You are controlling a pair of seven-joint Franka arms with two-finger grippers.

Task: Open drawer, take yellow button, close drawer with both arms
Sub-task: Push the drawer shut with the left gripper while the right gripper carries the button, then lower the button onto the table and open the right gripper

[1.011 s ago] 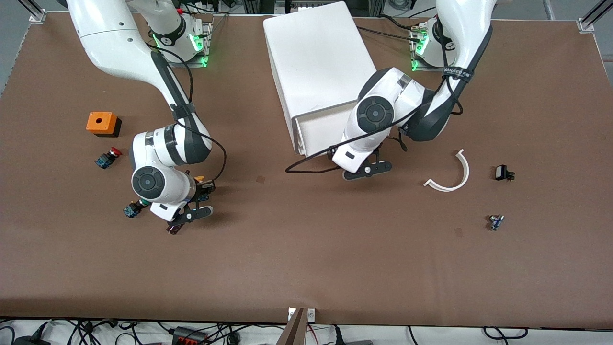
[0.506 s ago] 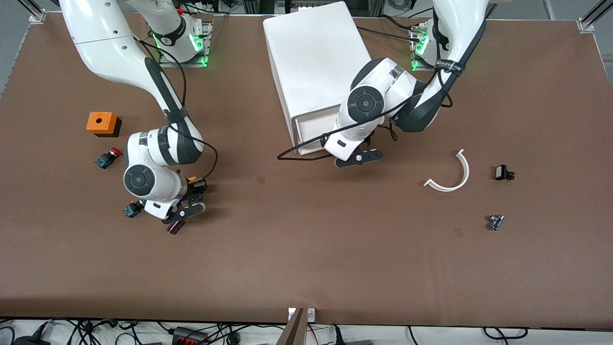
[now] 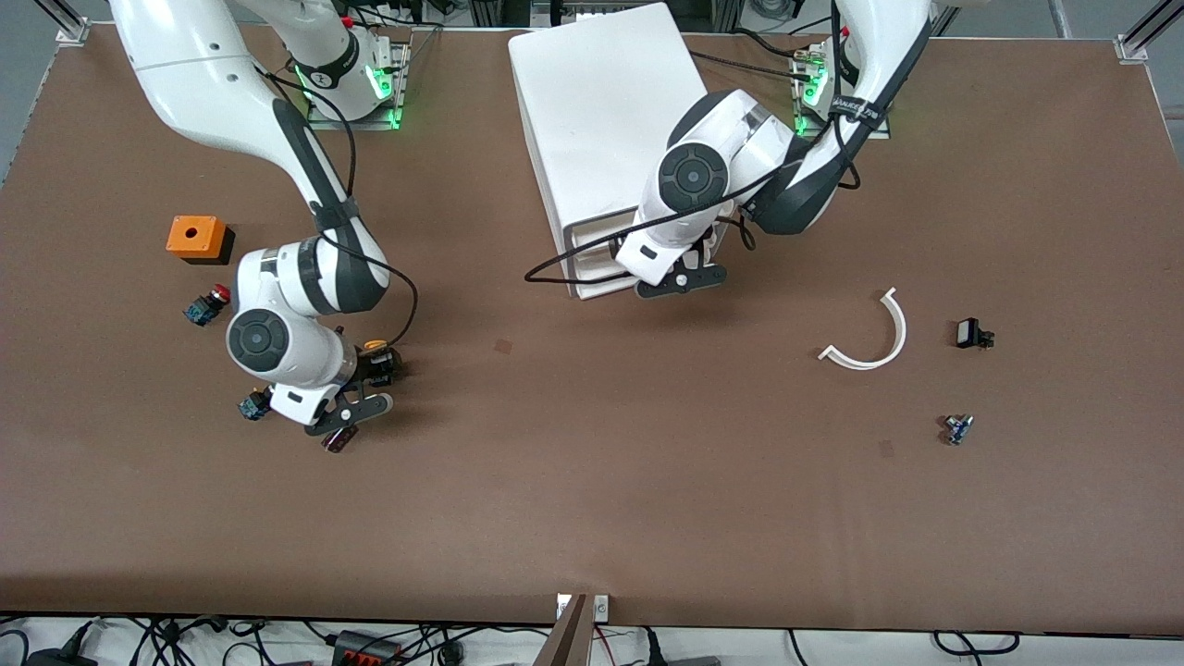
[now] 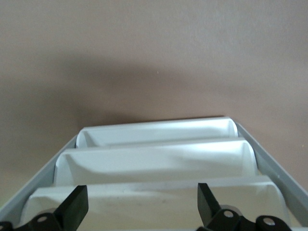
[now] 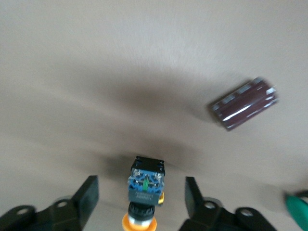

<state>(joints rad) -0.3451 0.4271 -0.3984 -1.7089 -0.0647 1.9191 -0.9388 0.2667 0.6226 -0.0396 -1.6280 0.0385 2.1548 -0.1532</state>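
Observation:
The yellow-orange capped button (image 3: 375,350) lies on the table between my right gripper's (image 3: 367,372) open fingers. The right wrist view shows its blue-black body (image 5: 146,180) untouched by either finger (image 5: 89,195). My left gripper (image 3: 683,274) hangs open at the front of the white cabinet (image 3: 606,111). In the left wrist view its fingers (image 4: 77,206) stand wide over the uppermost drawer's lip (image 4: 149,185), with two lower drawer fronts stepped below. I cannot tell whether the fingers touch the drawer (image 3: 592,264).
An orange box (image 3: 196,237), a red-capped button (image 3: 208,304), a green-capped button (image 3: 254,404) and a maroon cylinder (image 3: 338,440) lie round the right gripper. A white curved strip (image 3: 869,338) and two small parts (image 3: 971,334) (image 3: 958,428) lie toward the left arm's end.
My left gripper has moved in to the cabinet's front. My right gripper has shifted a little toward the right arm's end, and the yellow-capped button shifted with it.

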